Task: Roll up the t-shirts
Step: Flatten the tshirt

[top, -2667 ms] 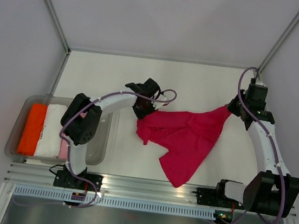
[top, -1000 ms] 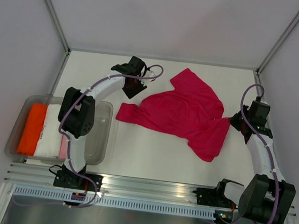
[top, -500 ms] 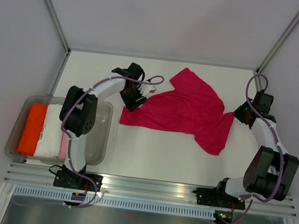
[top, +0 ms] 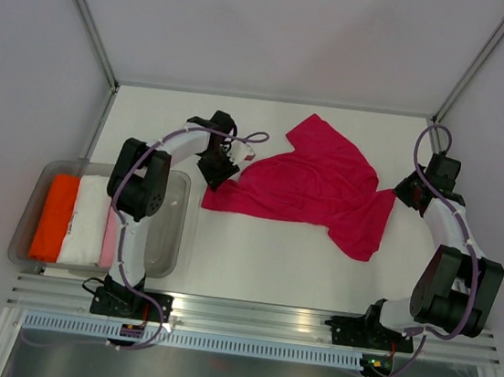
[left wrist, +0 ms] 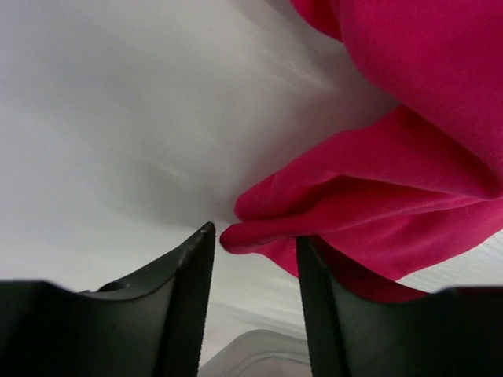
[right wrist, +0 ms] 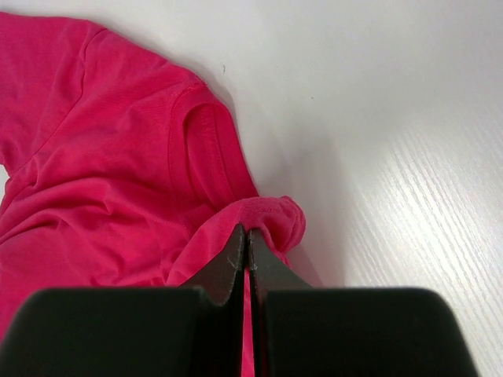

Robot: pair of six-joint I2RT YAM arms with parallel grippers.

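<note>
The deep magenta t-shirt lies spread and wrinkled on the white table, right of centre. My left gripper sits low at its left edge. In the left wrist view the left gripper is open, and a folded edge of the t-shirt lies just past its tips, not pinched. My right gripper is at the shirt's right corner. The right wrist view shows the right gripper shut on a bunched hem of the t-shirt.
A clear plastic tub stands at the left near edge, holding folded orange, white and pale pink cloth. Grey walls close in the back and both sides. A metal rail runs along the front.
The left gripper has come down to the shirt's left edge and its jaws have widened. The shirt's left corner has shifted slightly right. The right wrist came down, still gripping.
</note>
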